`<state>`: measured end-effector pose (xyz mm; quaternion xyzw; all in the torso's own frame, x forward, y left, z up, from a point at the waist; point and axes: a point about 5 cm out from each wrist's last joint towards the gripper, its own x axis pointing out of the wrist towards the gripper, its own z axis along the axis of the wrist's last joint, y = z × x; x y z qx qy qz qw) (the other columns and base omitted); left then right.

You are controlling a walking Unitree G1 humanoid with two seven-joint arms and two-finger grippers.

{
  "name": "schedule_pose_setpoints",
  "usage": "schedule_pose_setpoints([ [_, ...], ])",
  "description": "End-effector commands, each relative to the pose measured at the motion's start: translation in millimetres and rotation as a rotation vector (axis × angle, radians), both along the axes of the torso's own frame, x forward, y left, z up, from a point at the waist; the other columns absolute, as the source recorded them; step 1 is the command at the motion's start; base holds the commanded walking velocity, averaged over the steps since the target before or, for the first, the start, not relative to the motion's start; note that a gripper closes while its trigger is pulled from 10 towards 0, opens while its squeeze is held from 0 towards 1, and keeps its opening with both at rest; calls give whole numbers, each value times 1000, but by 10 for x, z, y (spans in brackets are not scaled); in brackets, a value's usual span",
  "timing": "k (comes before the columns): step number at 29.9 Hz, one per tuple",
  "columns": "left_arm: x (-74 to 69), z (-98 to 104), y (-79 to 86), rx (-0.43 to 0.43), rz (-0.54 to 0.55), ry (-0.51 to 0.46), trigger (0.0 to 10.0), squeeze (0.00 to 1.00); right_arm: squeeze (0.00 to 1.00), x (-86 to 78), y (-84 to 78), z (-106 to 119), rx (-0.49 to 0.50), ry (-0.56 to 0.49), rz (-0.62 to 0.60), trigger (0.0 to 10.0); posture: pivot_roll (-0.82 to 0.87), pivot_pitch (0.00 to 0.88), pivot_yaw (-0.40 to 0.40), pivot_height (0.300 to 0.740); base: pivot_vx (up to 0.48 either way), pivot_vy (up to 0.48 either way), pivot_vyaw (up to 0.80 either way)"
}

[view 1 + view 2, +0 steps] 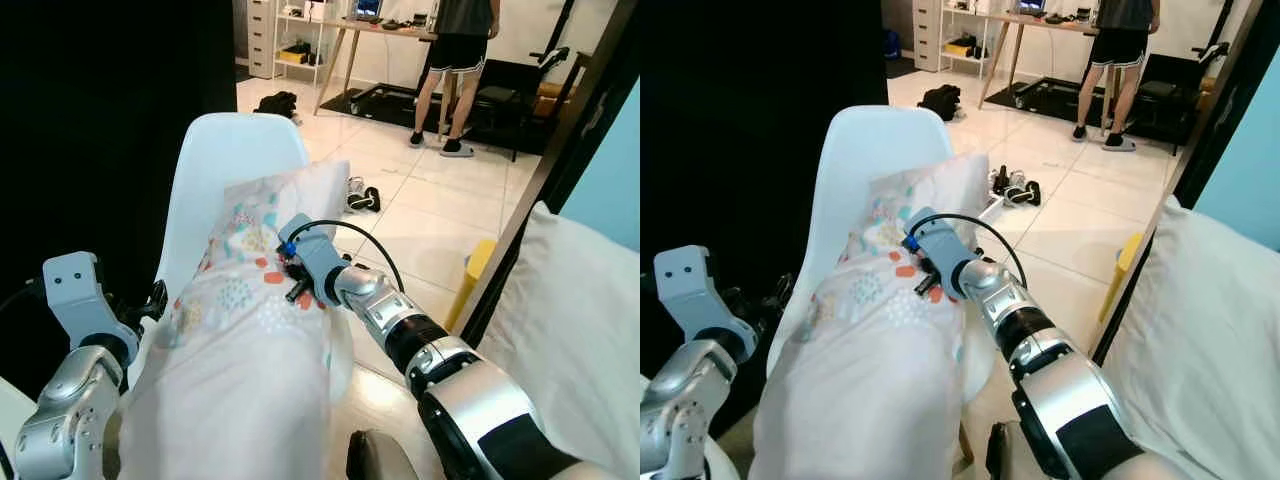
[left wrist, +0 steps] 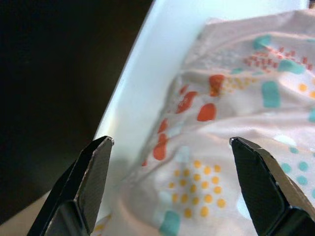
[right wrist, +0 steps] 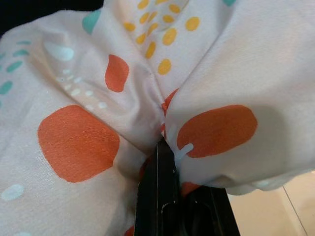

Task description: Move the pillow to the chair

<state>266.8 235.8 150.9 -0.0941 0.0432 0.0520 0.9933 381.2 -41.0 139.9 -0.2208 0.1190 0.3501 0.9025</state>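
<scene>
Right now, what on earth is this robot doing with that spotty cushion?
The robot is putting a patterned pillow on a white chair. Its right tool is pinched shut on a fold of the fabric, with the pillow lying along the seat and against the backrest. Its left tool is open beside the pillow's edge at the chair's rim. A person stands at a desk far behind.

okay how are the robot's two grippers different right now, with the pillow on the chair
The right gripper is shut, pinching a fold of the pillow; the left gripper is open and holds nothing. The right gripper reaches over the pillow's patterned middle, while the left gripper sits at the pillow's edge beside the white chair rim. Both have black fingers and point at the pillow.
</scene>
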Motion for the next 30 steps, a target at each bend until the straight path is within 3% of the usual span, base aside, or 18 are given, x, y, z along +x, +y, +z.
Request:
schedule_pose_setpoints([
  [1, 2, 11, -71, 4, -65, 7, 10000, 0, 0, 3, 63, 62, 6, -17, 38, 10000, 44, 0, -88, 548, 0, 0, 0],
  [6, 16, -57, -141, -10, -156, 57, 10000, 0, 0, -12, 84, 47, -10, -8, 63, 10000, 42, 0, -95, 533, 0, 0, 0],
  [7, 28, -115, -159, -19, -197, 110, 10000, 0, 0, -19, 89, 34, -23, -4, 71, 10000, 42, 0, -100, 528, 0, 0, 0],
  [11, 62, -183, -98, -8, -205, 176, 10000, 0, 0, -23, 94, 29, -33, -3, 82, 10000, 40, 0, -102, 518, 0, 0, 0],
  [13, 97, -260, 56, -45, -140, 224, 10000, 0, 0, -21, 96, 38, -33, -5, 84, 10000, 33, 0, -100, 508, 0, 0, 0],
  [16, 102, -310, 109, -77, -125, 250, 10000, 0, 0, -18, 94, 43, -33, -6, 84, 10000, 33, 0, -100, 503, 0, 0, 0],
  [17, 89, -428, 106, -168, -169, 305, 10000, 0, 0, -8, 90, 69, -30, -13, 85, 10000, 28, 0, -104, 493, 0, 0, 0],
  [18, 89, -428, 106, -168, -169, 305, 10000, 0, 0, -8, 90, 69, -30, -13, 85, 10000, 28, 0, -104, 493, 0, 0, 0],
  [22, 49, -547, -45, -313, -309, 349, 10000, 0, 0, 14, 98, 142, -13, -31, 90, 10000, 23, 0, -106, 468, 0, 0, 0],
  [25, 58, -585, -108, -355, -365, 355, 10000, 0, 0, 23, 100, 178, -6, -41, 94, 10000, 20, 0, -110, 458, 0, 0, 0],
  [30, 89, -625, -159, -339, -412, 360, 10000, 0, 0, 35, 111, 228, 4, -53, 100, 10000, 12, 0, -113, 448, 0, 0, 0],
])
